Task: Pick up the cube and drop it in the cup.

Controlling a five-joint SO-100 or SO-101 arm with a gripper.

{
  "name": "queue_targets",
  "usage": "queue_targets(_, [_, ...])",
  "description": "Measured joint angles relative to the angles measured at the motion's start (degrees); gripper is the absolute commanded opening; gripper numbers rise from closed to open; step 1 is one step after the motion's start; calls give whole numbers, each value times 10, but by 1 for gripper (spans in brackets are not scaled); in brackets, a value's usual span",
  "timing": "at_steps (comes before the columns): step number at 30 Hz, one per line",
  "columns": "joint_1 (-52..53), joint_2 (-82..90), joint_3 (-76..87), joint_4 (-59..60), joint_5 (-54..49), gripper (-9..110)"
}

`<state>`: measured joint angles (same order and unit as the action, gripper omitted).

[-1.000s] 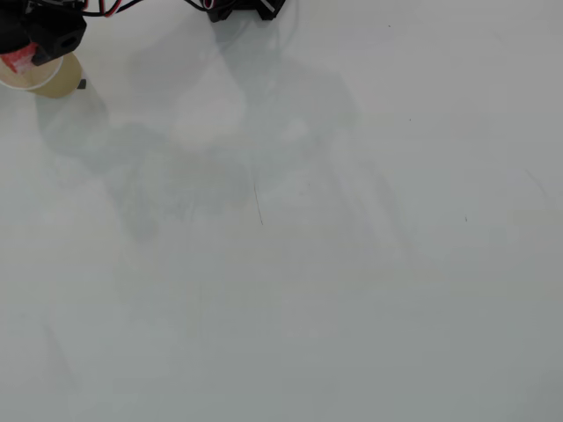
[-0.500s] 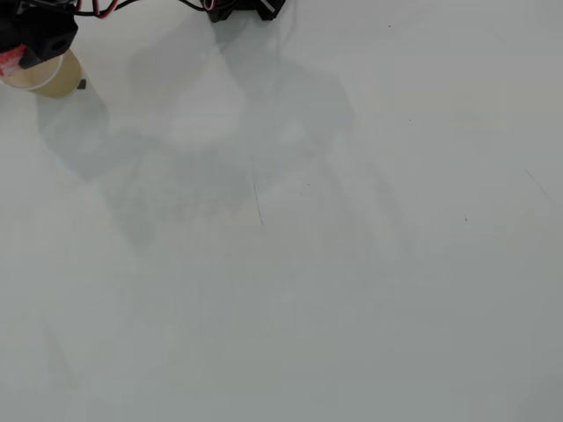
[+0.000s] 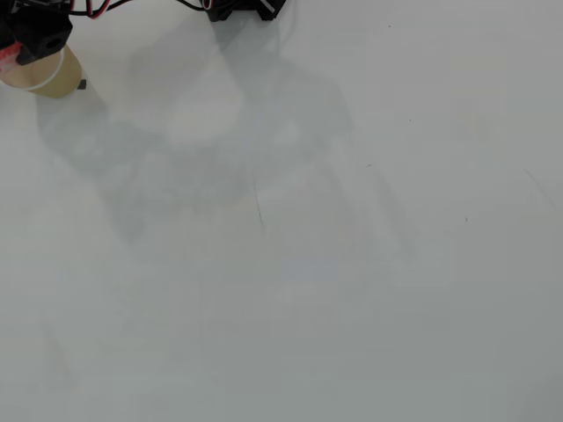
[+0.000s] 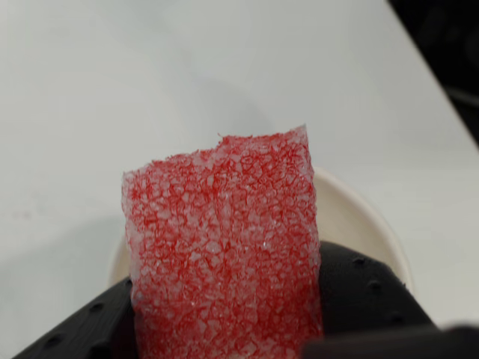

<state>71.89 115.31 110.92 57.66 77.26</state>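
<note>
My jaws were clamped on the small red speckled foam cube (image 4: 224, 254); it hung directly above the open mouth of the cream paper cup (image 4: 359, 217), at the white desk's (image 3: 352, 264) far-left corner in the overhead view.

The cube (image 4: 224, 254) looks like porous, glistening foam, the pincer (image 4: 224, 329) matt black plastic, the cup (image 4: 352, 217) smooth paper.

In the wrist view the cube (image 4: 224, 254) hides most of the cup (image 4: 359, 224) and runs off the bottom edge. Overhead, the arm (image 3: 40, 31) covers part of the cup's (image 3: 53, 79) mouth, cropped top-left.
</note>
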Motion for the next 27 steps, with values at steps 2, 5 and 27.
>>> queue_targets(2, [-1,0,0,0,0,4])
queue_targets(5, [-1,0,0,-2,0,4])
queue_targets(27, [-1,88,92,-64,-22,4])
